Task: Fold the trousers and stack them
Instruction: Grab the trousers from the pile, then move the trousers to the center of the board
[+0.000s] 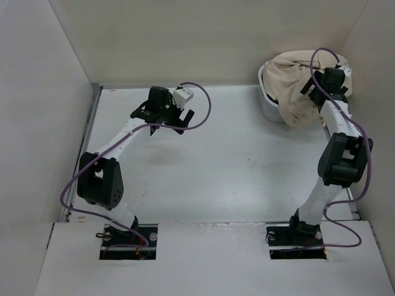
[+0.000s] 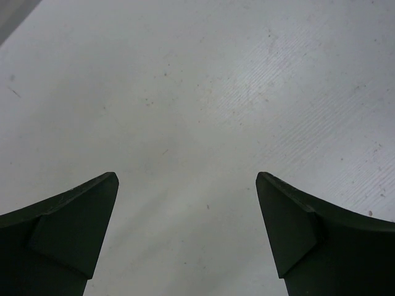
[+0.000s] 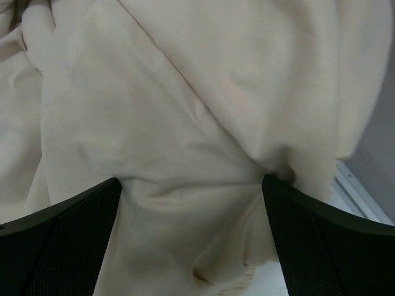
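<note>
The cream trousers (image 1: 296, 86) lie bunched and wrinkled in a white basket (image 1: 269, 106) at the far right, spilling over its front rim. My right gripper (image 1: 313, 88) is open, its fingers pressed against the cloth on either side of a fold. In the right wrist view the trousers (image 3: 197, 111) fill the frame between my spread fingers (image 3: 308, 240). My left gripper (image 1: 184, 118) is open and empty, high over the bare table just left of the middle. The left wrist view shows only table between its fingers (image 2: 296, 228).
White walls close in the table (image 1: 216, 166) at the back and on both sides. A metal rail (image 1: 91, 123) runs along the left edge. The basket stands in the far right corner against the wall.
</note>
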Tool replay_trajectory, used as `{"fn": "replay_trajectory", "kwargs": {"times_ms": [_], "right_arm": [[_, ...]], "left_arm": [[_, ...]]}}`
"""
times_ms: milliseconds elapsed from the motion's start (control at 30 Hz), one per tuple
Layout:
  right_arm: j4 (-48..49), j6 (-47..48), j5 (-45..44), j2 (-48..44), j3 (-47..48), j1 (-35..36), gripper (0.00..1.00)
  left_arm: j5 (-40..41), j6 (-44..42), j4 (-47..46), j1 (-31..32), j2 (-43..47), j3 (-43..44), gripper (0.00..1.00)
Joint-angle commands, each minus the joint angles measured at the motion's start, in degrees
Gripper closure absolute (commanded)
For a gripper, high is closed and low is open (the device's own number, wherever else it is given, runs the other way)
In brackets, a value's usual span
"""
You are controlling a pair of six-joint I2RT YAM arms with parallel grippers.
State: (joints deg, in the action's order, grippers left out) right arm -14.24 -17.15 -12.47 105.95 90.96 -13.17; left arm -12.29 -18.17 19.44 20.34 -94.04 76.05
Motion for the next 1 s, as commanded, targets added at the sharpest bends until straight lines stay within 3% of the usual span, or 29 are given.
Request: {"fn": "replay_trajectory", "kwargs": {"times_ms": [0,33,67,233,333,467,667,833,967], "right_arm": [[-2.2,-5.18,-0.1,3.37,5.37,1.35,0.0],[-1.93,-5.53,-0.45,3.82,5.46,1.35,0.02],[-1.5,-5.79,-1.76,3.74,5.37,1.43,0.12],[-0.52,-4.39,-9.57,-0.04,3.35,1.96,0.82],[-0.96,-0.36,-15.63,-3.19,2.82,3.45,0.96],[1.22,7.54,-23.91,-8.64,3.52,6.61,1.0],[10.61,22.39,-25.77,-15.5,10.8,17.14,1.0],[20.82,39.26,-20.6,-11.75,27.74,39.26,1.0],[27.93,52.71,-10.75,-3.49,47.77,60.71,1.0]], "left_arm": [[0.24,1.48,0.42,-0.52,0.97,2.44,0.0],[1.12,1.21,0.42,-0.52,0.88,2.26,0.0],[1.74,0.86,0.42,-0.61,0.88,2.17,0.0],[2.1,0.95,-0.37,-1.66,1.31,1.73,0.0],[2.1,1.12,-1.51,-1.93,2.28,0.51,0.0],[2.1,1.39,-2.04,-2.36,3.86,-0.55,0.0],[1.4,7.26,-2.22,-7.01,6.41,0.41,0.07],[-1.58,16.05,-0.99,-17.98,13.25,-0.63,0.24],[-5.71,19.48,-3.09,-27.83,21.25,-5.99,0.23]]}}
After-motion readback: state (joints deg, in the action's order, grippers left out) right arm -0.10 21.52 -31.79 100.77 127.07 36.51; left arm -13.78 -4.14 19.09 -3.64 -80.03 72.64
